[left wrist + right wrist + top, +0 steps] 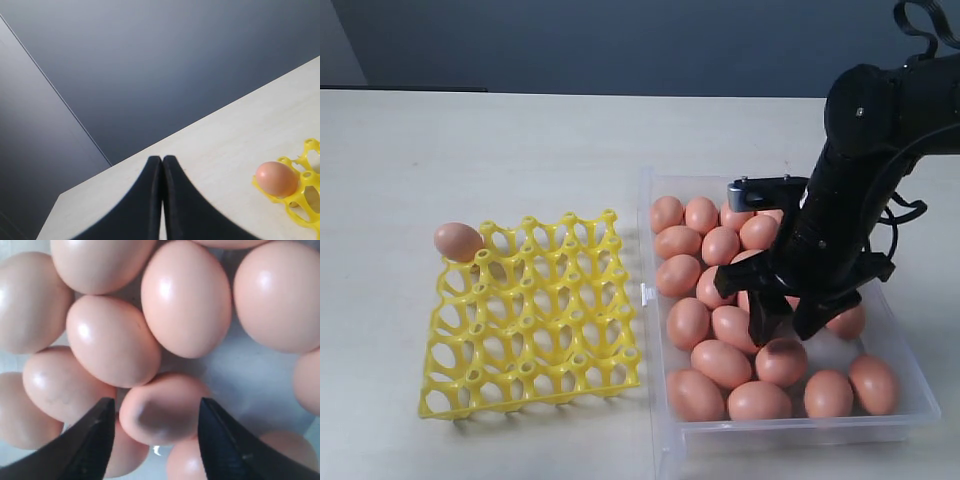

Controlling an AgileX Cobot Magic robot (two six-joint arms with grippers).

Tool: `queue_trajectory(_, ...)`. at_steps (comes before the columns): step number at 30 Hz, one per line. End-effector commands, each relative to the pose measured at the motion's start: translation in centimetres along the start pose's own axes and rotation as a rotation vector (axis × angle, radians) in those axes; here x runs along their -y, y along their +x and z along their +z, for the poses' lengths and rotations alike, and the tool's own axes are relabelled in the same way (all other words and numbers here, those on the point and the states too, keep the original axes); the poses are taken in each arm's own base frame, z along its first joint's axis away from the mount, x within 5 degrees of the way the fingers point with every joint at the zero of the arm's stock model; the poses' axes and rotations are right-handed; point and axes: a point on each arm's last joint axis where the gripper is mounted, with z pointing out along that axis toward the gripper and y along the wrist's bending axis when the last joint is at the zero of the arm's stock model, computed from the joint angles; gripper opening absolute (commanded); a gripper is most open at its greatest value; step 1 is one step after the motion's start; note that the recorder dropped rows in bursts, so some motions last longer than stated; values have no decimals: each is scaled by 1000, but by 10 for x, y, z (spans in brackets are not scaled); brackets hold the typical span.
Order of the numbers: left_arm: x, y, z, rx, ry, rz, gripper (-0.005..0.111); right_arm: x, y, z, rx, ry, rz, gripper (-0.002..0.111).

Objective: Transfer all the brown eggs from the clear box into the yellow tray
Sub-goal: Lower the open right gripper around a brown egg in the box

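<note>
A pale table (470,150) fills most of the exterior view, and both containers are placed on it. The clear box (800,432) is set on the right side of that view. The yellow tray (530,320) is set just beside it on the left, with a narrow gap between the two. The box is the larger one. A small latch tab (646,294) is seen on the box wall that faces the tray.

The right arm (870,130) is bent down over the box from the upper right. The right gripper (785,335) is held low inside the box, near its middle. Its jaws are partly open. In the right wrist view one dark finger is seen on each side of a shaded egg (162,407), which lies among the others below the gap. Whether the fingers touch this egg cannot be told.

Most of the brown eggs (720,245) are found in the clear box. They are packed closely, many of them touching, and some bare floor is left near the right wall. A lone egg (458,241) is seated in the far left corner cup of the yellow tray.

The left gripper (161,160) is shown only in the left wrist view. Its fingers are pressed together with nothing between them, and it is held above the table, apart from the tray corner with the lone egg.
</note>
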Motion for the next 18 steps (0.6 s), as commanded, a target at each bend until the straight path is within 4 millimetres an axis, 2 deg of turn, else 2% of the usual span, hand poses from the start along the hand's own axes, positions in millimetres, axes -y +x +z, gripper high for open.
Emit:
queue_trajectory(1,0,-1,0,14,6,-3,0,0,5,3,-15,6,-13,50)
queue_trajectory(8,0,-1,0,14,6,-3,0,8,10,29,-34,15,18,50)
queue_trajectory(18,0,-1,0,14,6,-3,0,9,6,38,-36,6,14,50)
